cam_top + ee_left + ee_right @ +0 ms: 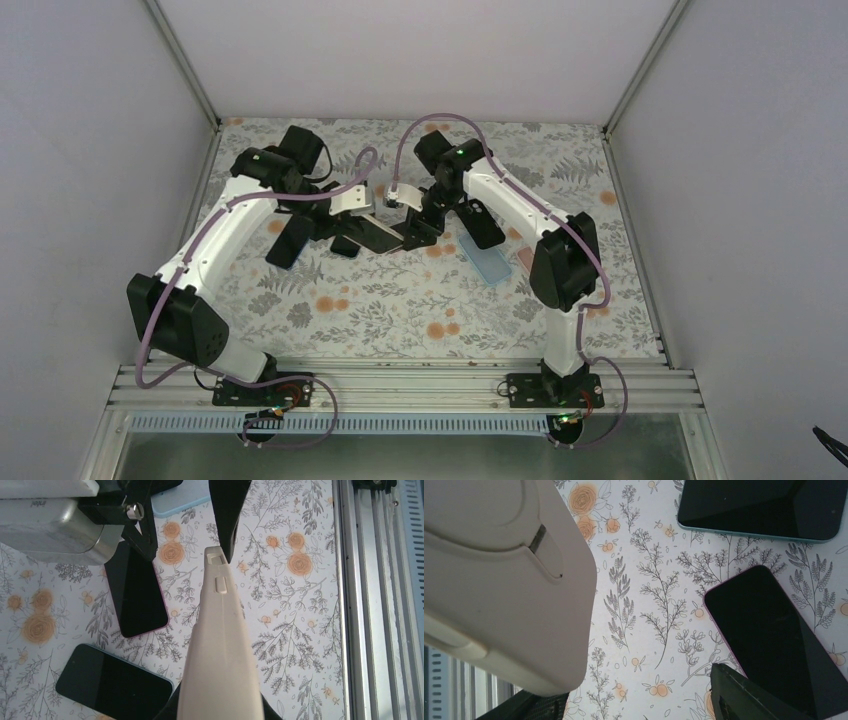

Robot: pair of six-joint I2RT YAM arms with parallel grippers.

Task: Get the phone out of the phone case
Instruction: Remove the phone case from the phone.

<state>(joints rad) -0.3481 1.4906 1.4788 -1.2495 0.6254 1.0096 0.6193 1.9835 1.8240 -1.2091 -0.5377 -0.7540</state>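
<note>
Phone case [220, 645] is up in the air, over the middle of the counter [400, 310] and a bit toward its back edge, between the two arms. It is a pale cream case, and the left wrist view shows its thin side, with two little buttons near the top end. The left hand [220, 713] pinches the case tight at its bottom end and holds it off the counter. The right hand [644, 700] is spread wide, with one corner of the case between its fingers. One dark finger looks to be right at the top end of the case, but the other finger stands apart from it, so nothing is pinched there yet. It looks from these views as if the phone sits inside the case, because its dark front shows in the top view. Two other phones lie flat on the counter below, one with a pink edge [764, 635] and one with a blue edge [764, 505]; neither hand touches them. The step in hand seems to be getting the right hand onto the case while the left one holds it steady. Next, I think the right hand needs to press together on the case rim and bend it back, or push the phone out. The left hand must hold tight so the case does not slip and fall on the phones below.
</note>
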